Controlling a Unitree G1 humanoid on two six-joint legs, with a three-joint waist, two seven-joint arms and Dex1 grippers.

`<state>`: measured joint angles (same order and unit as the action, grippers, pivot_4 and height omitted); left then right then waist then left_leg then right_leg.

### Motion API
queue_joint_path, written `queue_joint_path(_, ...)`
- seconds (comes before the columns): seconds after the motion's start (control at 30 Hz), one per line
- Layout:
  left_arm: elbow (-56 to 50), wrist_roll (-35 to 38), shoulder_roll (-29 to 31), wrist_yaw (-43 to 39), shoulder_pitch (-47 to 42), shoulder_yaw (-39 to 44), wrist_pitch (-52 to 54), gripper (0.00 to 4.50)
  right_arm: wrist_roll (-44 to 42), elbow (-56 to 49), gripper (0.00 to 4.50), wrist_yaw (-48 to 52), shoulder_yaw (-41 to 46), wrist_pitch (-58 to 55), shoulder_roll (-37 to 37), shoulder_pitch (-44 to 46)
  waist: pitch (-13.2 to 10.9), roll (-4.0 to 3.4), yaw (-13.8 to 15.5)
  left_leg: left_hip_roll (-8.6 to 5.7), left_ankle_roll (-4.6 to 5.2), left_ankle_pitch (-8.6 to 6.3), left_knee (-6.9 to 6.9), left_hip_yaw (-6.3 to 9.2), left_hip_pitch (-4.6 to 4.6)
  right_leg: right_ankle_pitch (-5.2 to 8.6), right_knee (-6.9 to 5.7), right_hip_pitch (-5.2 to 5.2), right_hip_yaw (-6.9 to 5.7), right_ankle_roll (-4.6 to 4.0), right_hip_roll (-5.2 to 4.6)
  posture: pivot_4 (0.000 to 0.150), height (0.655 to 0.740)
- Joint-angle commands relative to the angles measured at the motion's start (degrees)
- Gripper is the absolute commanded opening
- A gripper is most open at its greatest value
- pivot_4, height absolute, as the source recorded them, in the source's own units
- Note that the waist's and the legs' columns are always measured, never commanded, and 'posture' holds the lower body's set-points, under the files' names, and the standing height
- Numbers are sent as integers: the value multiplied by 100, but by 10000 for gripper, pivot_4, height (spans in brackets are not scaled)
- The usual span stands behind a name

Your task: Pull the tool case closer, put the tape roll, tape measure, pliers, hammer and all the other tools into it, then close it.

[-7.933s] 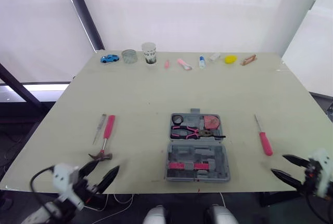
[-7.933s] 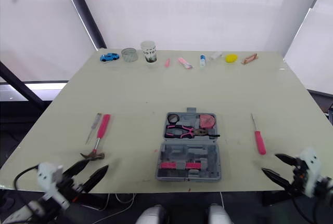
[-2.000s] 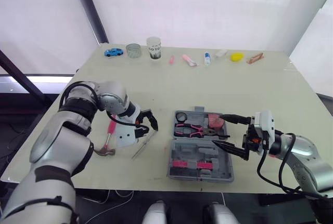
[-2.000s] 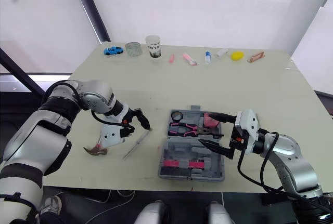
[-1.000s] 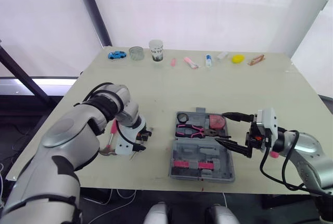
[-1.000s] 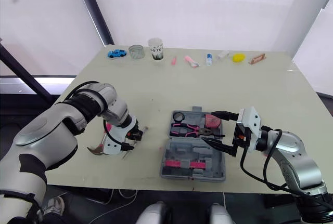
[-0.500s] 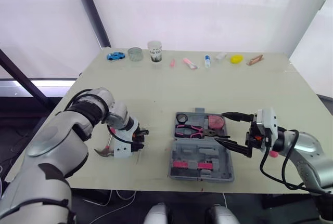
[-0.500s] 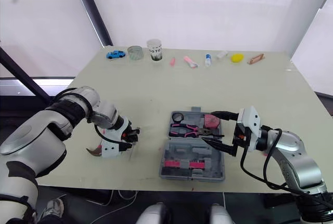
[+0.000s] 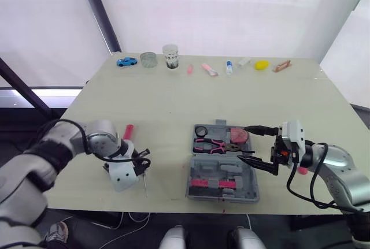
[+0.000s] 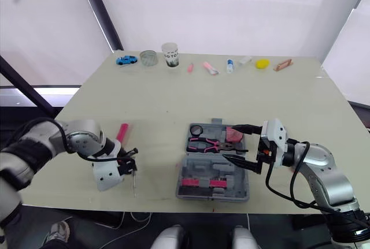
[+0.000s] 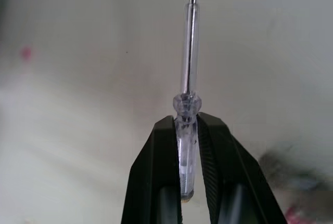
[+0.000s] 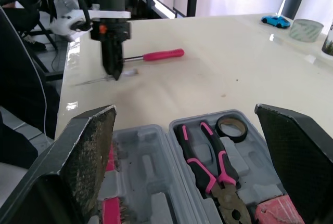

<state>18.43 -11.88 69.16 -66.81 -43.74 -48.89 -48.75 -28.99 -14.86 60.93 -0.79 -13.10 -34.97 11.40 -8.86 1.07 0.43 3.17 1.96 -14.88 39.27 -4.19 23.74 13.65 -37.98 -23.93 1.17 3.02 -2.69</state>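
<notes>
Pliers (image 9: 215,144), tape roll (image 9: 200,130) and tape measure (image 9: 237,135) are stowed in the open tool case (image 9: 231,171). At its 9 o'clock a screwdriver (image 11: 188,102) is clamped in the left jaws, while the right jaws are spread. The hammer (image 9: 127,132) is not yet packed.

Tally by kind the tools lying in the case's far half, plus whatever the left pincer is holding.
Pliers: 1
Tape roll: 1
Tape measure: 1
Screwdriver, clamped in left pincer: 1
Total: 4

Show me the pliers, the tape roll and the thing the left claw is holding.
pliers (image 9: 225,146), left eye view, near the pivot.
tape roll (image 12: 232,137), right wrist view, front of the ring.
screwdriver (image 11: 186,128), left wrist view, clear handle.
</notes>
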Motion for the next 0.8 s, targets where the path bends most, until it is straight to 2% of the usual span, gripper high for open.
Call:
queue_joint_path(0.03,-1524,1079,428,-535,599,929,2186,313,-57,-239,45000,19,72,66,-19,-13,0,1,37,0,0,0,1,0,0,0,1,0,-1,0,1,1500,7400)
queue_joint_path(0.1,-2041,1357,520,-439,1024,1378,3463,313,-76,-289,45000,33,59,40,-34,-38,0,0,35,-2,0,0,3,3,-3,1,2,5,-3,0,2,1500,7400)
queue_joint_path(0.2,-2774,2143,554,-213,1686,2090,5778,313,-94,-340,45000,115,19,12,-88,-46,0,0,25,-1,0,0,3,5,-4,2,1,5,-2,1,5,1500,7400)
queue_joint_path(0.43,-3486,3141,-111,725,2361,3347,8803,313,-170,-412,45000,317,44,-65,-237,0,-1,0,23,0,0,0,3,10,-5,3,0,4,-3,1,9,1500,7400)
queue_joint_path(0.57,-3743,3699,-753,1447,2253,3944,10765,313,-183,-418,45000,387,93,-57,-337,-42,-1,3,31,-2,0,0,3,10,-3,3,3,4,-3,1,9,1500,7400)
queue_joint_path(0.7,-3610,3959,-1707,2295,1376,4224,13684,313,-198,-415,45000,375,166,-45,-382,-126,-2,12,34,-7,0,0,5,20,-3,2,3,10,-8,2,10,1500,7400)
queue_joint_path(0.8,-3003,4382,-2136,2974,987,4391,14125,313,-192,-450,45000,369,177,-14,-386,-220,-2,12,25,-8,0,0,5,24,-3,2,2,10,-8,1,10,1500,7400)
